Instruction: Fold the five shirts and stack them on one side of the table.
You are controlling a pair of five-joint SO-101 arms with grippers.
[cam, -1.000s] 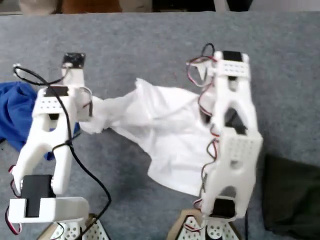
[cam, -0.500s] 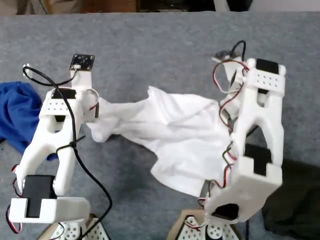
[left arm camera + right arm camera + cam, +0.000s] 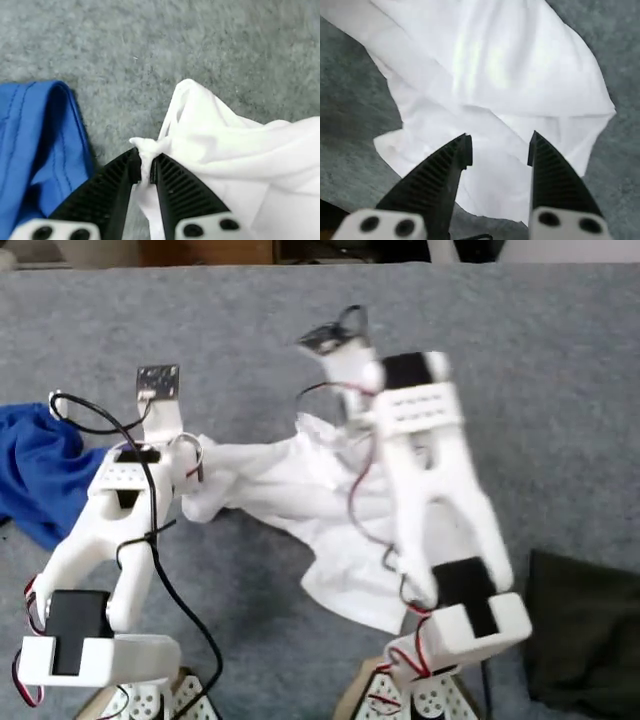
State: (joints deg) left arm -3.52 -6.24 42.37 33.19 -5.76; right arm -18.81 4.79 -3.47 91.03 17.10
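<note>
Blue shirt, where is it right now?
High view: the blue shirt lies crumpled at the left edge of the table, just outside the left arm. Left wrist view puts it beside the white shirt corner pinched in that arm's jaws.

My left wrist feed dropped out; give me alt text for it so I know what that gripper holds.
The left gripper is shut on a bunched edge of the white shirt, which spreads away over the grey table. A blue shirt lies crumpled beside the gripper.

white shirt (image 3: 290, 485) crumpled, mid-table | blue shirt (image 3: 30, 465) bunched (table edge) | dark shirt (image 3: 585, 630) apart
</note>
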